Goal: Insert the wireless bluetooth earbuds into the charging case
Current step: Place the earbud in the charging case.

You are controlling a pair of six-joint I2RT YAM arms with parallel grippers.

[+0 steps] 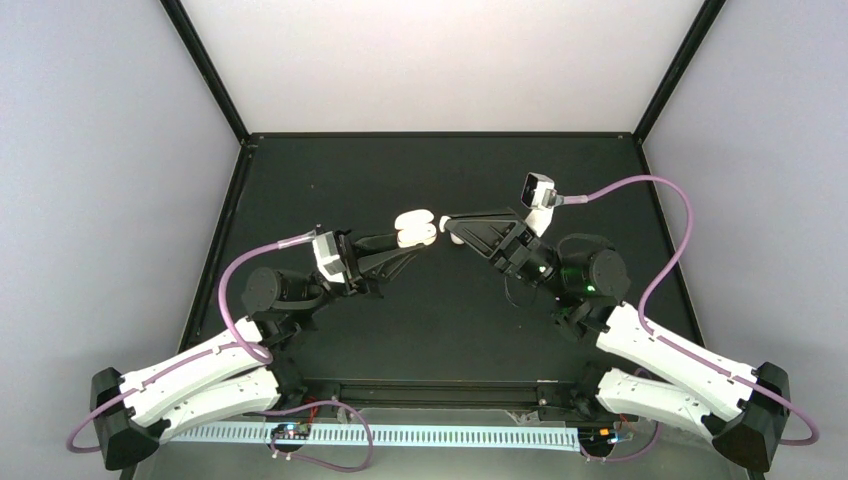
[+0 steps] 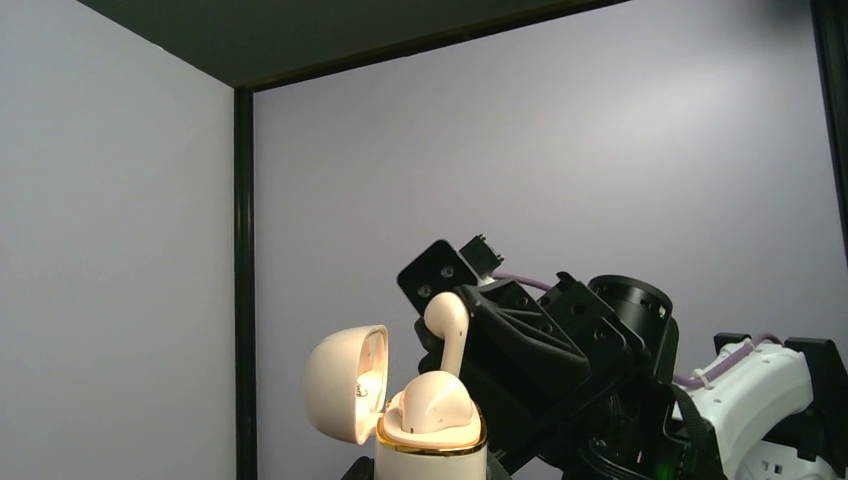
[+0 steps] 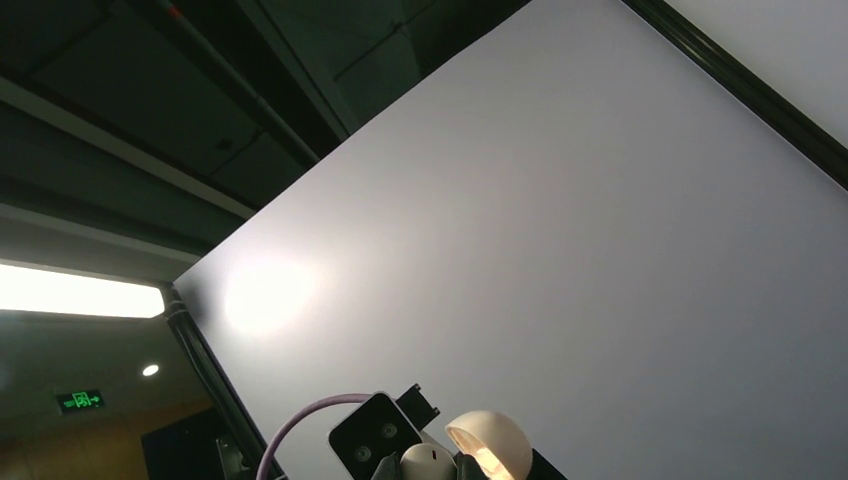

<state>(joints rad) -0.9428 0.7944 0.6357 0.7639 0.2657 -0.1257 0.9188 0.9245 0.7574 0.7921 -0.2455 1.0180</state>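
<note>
Both arms are up off the table point(image 1: 440, 330) and meet in mid-air over its middle; this is the insertion step, and by my read the task is roughly at its midpoint. The left gripper point(image 1: 408, 240) is clamped on the charging case point(image 2: 430, 450), holding it upright with the lid point(image 2: 345, 385) swung open to the left. Inside the gold rim point(image 2: 432, 438) sits a pale beige dome, which looks like one seated bud point(image 2: 437, 402), so I judge one slot filled. The right gripper point(image 1: 450, 228) is pinched shut on the earbud point(image 2: 446, 318), head up, stem pointing down toward the case mouth. The stem tip hangs just above and behind the seated bud; whether it touches, I cannot tell. This bud is not yet home, and no other buds show in any view, so how many remain is beyond what I can say.

On pose: the left arm reaches in from the left, forearm low and wrist tipped back so its camera looks up at the wall; the right arm mirrors it from the right, elbow bent, fingers angled in and down toward the case; the two grippers sit just beside each other, nearly nose to nose; the next move calls for a fine, straight drop into the free slot.
</note>
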